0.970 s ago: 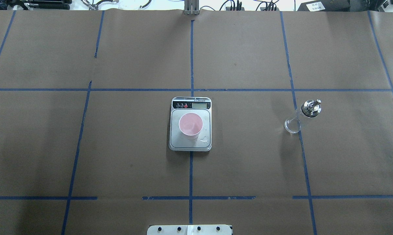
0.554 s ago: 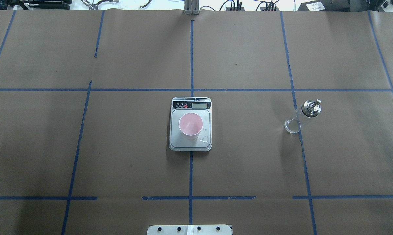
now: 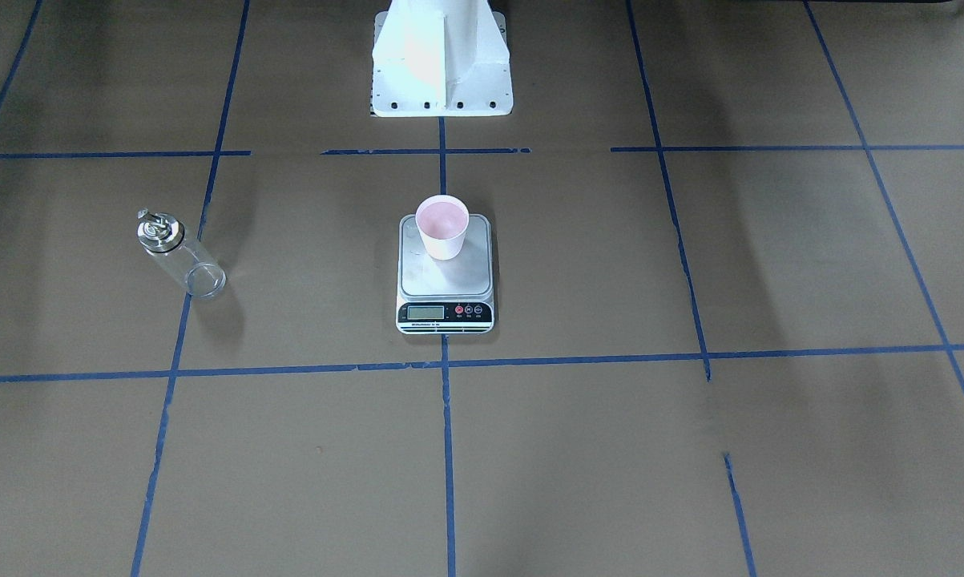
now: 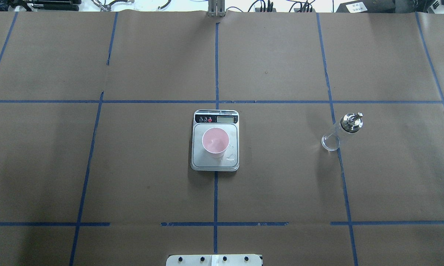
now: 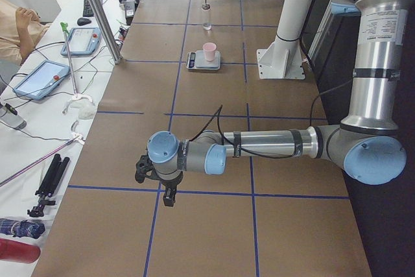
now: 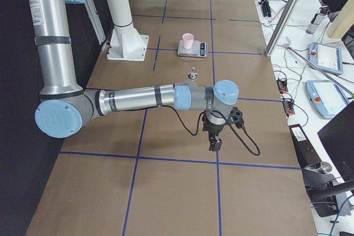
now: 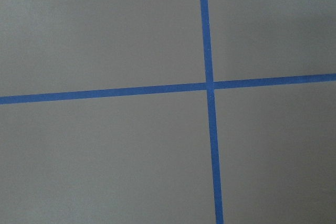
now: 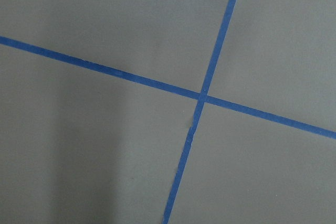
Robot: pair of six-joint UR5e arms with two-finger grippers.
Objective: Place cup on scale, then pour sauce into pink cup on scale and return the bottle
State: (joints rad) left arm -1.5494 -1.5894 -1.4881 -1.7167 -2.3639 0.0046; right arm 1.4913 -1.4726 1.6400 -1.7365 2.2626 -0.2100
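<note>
The pale pink cup (image 4: 215, 140) stands upright on the scale (image 4: 215, 162) at the table's middle; both also show in the front view, the cup (image 3: 441, 224) on the scale (image 3: 445, 282). A few clear drops lie on the platform by the cup. The clear glass bottle (image 4: 335, 136) with its metal spout stands upright on the table, far right of the scale, also in the front view (image 3: 179, 258). No sauce can be made out in cup or bottle. My left gripper (image 5: 168, 198) and right gripper (image 6: 213, 144) hang over bare table near opposite ends, far from everything; I cannot tell whether they are open or shut.
Brown paper with a blue tape grid covers the table (image 4: 133, 177). The white robot pedestal (image 3: 441, 64) stands at the near edge behind the scale. Benches with tablets (image 5: 39, 79), cables and a metal pole (image 5: 97, 11) line the far side. A person (image 5: 13, 27) sits there.
</note>
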